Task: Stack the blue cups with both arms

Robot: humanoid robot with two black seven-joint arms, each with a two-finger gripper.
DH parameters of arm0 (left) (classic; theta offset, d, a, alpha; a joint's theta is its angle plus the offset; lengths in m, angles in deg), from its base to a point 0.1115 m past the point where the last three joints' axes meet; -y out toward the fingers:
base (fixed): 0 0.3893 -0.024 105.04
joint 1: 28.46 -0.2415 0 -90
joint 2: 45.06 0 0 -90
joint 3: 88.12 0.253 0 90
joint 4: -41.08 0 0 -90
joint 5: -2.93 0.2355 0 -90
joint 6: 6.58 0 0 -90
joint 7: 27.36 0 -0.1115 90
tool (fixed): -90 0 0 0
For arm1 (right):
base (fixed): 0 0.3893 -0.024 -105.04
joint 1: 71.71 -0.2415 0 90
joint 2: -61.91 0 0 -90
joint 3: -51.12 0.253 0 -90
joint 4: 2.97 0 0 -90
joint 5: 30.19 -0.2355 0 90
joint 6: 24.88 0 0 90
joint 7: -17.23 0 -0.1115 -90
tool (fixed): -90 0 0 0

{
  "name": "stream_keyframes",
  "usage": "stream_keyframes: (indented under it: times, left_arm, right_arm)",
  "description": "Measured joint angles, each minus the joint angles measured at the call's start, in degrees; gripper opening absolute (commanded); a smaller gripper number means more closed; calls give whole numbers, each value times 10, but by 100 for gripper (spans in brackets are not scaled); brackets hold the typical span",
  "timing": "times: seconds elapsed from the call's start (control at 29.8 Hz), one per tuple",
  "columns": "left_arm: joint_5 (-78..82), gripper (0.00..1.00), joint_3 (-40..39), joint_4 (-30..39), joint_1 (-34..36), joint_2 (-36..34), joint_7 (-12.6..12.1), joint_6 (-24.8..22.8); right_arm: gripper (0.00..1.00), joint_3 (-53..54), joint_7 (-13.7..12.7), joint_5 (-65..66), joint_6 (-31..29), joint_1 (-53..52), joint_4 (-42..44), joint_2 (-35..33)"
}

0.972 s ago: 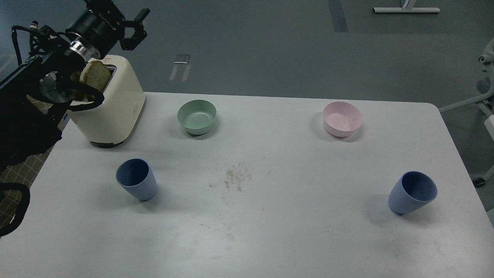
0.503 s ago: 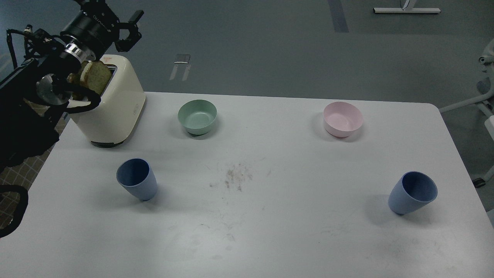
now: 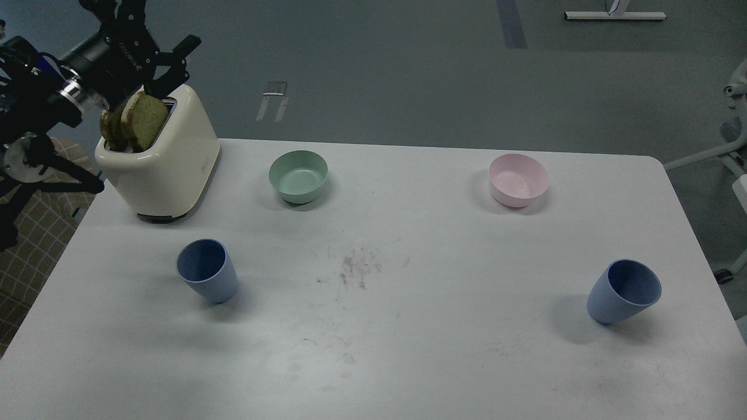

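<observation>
Two dusty-blue cups stand upright on the white table (image 3: 408, 350). One blue cup (image 3: 208, 278) is at the front left, the other blue cup (image 3: 623, 291) at the front right, far apart. My left arm comes in at the upper left. Its gripper (image 3: 156, 30) hangs in the air above and behind the toaster, well away from both cups, with its fingers spread and nothing between them. My right arm and its gripper are out of view.
A cream toaster (image 3: 166, 160) with slices of bread (image 3: 143, 114) in its slots stands at the back left. A green bowl (image 3: 298, 176) and a pink bowl (image 3: 519, 179) stand along the back. Crumbs (image 3: 357, 268) lie mid-table.
</observation>
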Motion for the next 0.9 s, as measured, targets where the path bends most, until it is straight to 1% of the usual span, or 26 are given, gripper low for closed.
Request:
stream_keyframes:
  times: [0.07, 0.17, 0.27, 0.37, 0.4, 0.47, 0.57, 0.7, 0.77, 0.9]
  left_arm:
    - [85, 92, -5, 66, -17, -47, 1, 0]
    - [183, 92, -6, 134, -32, -103, 12, 0]
    - [278, 89, 0, 195, -37, -173, 34, 0]
    - [364, 86, 3, 251, -44, -232, 63, 0]
    - [391, 84, 5, 267, -47, -249, 72, 0]
    - [458, 84, 17, 295, -52, -279, 82, 1]
    - [540, 84, 44, 313, -55, -300, 87, 10]
    - [651, 84, 98, 319, -55, -304, 91, 59]
    - [698, 82, 116, 320, -57, -298, 92, 79]
    - [780, 81, 133, 315, -66, -254, 93, 91]
  right_arm:
    - [100, 3, 6, 0, 0, 11, 1, -1]
    - [100, 12, 10, 0, 0, 23, 1, -1]
    - [100, 24, 11, 0, 0, 32, 2, -1]
    - [100, 35, 11, 0, 0, 37, 2, -1]
    - [100, 38, 11, 0, 0, 38, 2, -1]
    - [100, 42, 11, 0, 0, 40, 2, -1]
    - [100, 45, 11, 0, 0, 40, 2, -1]
    - [100, 46, 11, 0, 0, 41, 2, -1]
    - [100, 47, 11, 0, 0, 41, 2, -1]
    - [100, 47, 11, 0, 0, 41, 2, -1]
